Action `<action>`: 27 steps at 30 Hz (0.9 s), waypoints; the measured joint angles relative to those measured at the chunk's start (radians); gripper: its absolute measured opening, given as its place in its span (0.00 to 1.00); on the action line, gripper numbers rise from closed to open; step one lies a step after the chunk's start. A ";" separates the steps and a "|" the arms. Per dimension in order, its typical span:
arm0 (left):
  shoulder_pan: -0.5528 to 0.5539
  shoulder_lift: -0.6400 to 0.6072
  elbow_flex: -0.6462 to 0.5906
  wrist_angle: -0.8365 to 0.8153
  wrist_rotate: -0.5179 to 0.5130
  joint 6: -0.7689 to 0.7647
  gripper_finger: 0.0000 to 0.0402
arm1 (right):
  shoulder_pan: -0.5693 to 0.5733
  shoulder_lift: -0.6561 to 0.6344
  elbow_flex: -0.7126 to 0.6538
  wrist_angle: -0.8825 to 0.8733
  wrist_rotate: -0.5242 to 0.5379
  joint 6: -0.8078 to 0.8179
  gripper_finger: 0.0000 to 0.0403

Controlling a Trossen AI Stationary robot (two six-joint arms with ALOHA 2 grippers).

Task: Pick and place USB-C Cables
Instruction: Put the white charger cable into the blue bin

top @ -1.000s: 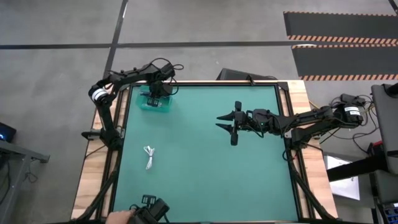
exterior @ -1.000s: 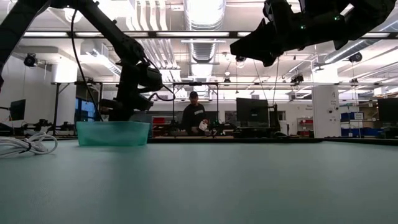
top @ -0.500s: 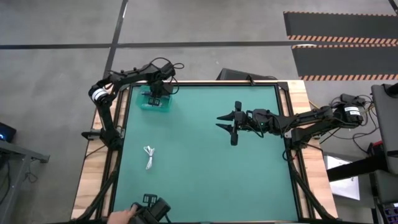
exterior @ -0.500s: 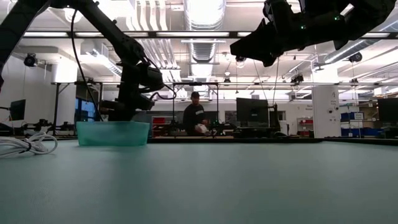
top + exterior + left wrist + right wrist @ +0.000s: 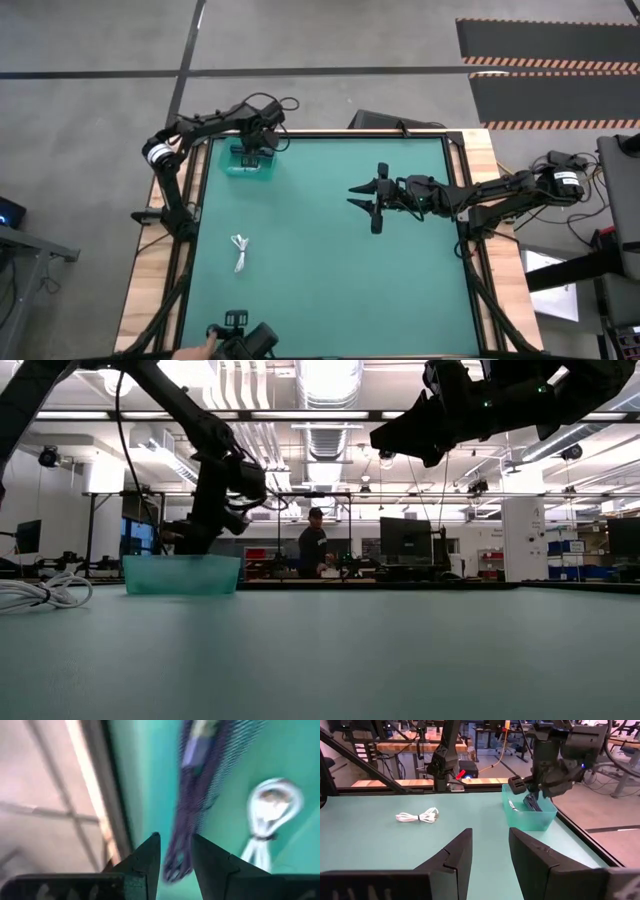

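Observation:
My left gripper point(image 5: 250, 153) is over the translucent teal tray point(image 5: 240, 169) at the table's far left corner, and it is open. In its wrist view the fingers point(image 5: 150, 857) stand on either side of the near end of a dark USB-C cable point(image 5: 197, 795), which lies in the tray beside a white bundled cable point(image 5: 272, 812). Another white cable point(image 5: 240, 253) lies on the green mat toward the near left. My right gripper point(image 5: 357, 196) hovers open, high above the table's middle.
A person's hand and a dark device point(image 5: 243, 342) sit at the near edge. The tray point(image 5: 180, 574) stands on the mat, and the loose white cable point(image 5: 40, 592) lies nearer the camera. A person point(image 5: 312, 550) stands far behind the table. Bare mat lies between the two arms.
My left gripper has moved a little up and toward the far edge over the tray, and its wrist has tipped. The hand at the near edge is still there. My right arm has kept still.

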 joint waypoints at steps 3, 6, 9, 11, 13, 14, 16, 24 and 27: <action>-0.030 -0.030 0.005 -0.010 -0.097 -0.023 0.23 | 0.000 0.000 0.000 0.000 0.000 -0.005 0.29; -0.069 -0.078 0.008 -0.012 -0.103 -0.034 0.23 | 0.000 0.000 0.000 0.000 0.000 -0.006 0.29; -0.121 -0.141 0.006 -0.008 -0.101 -0.109 0.23 | 0.000 0.000 0.000 0.000 0.000 -0.007 0.29; -0.159 -0.189 0.006 -0.008 -0.101 -0.185 0.23 | 0.000 0.000 0.000 0.000 0.000 -0.007 0.29; -0.206 -0.237 0.006 -0.009 -0.101 -0.267 0.23 | 0.000 0.000 0.000 0.000 0.000 -0.008 0.29; -0.228 -0.262 0.004 -0.007 -0.100 -0.304 0.23 | 0.000 0.000 0.000 0.001 0.000 -0.011 0.29; -0.279 -0.306 0.004 -0.007 -0.100 -0.375 0.23 | 0.000 0.000 0.000 0.003 0.000 -0.012 0.29; -0.488 -0.446 -0.023 0.012 -0.096 -0.714 0.23 | 0.000 0.000 0.000 0.006 0.000 -0.017 0.29; -0.581 -0.483 -0.049 0.009 -0.095 -0.866 0.23 | 0.000 0.006 0.000 0.008 0.000 -0.019 0.29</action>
